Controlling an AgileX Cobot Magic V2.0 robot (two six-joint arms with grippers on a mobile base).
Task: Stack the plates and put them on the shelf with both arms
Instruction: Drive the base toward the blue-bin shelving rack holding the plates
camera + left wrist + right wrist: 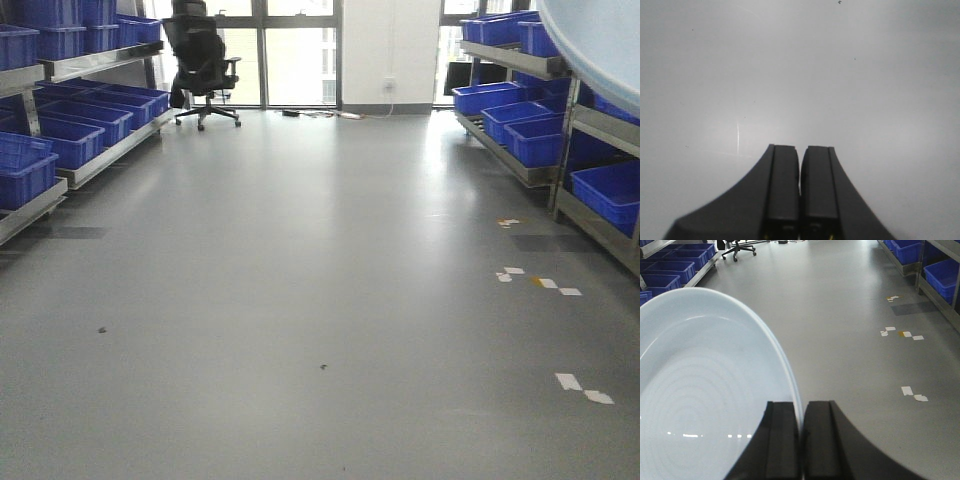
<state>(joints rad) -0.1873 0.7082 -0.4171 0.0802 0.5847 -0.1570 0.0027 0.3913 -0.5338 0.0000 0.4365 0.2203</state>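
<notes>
A large pale bluish-white plate [705, 390] with faint concentric rings fills the left of the right wrist view, held up above the floor. My right gripper [801, 405] is shut on its rim, one finger inside the plate and one outside. The same plate's edge [600, 40] shows at the front view's top right corner. My left gripper [800, 150] is shut with nothing between its fingers, over bare grey floor. Steel shelf racking runs along the right wall [515, 62] and the left wall [95, 64].
Blue plastic crates [525, 135] fill both racks; more of them [60, 135] sit on the left. A black office chair [205, 60] stands by the far windows. White tape scraps [582, 388] dot the grey floor at the right.
</notes>
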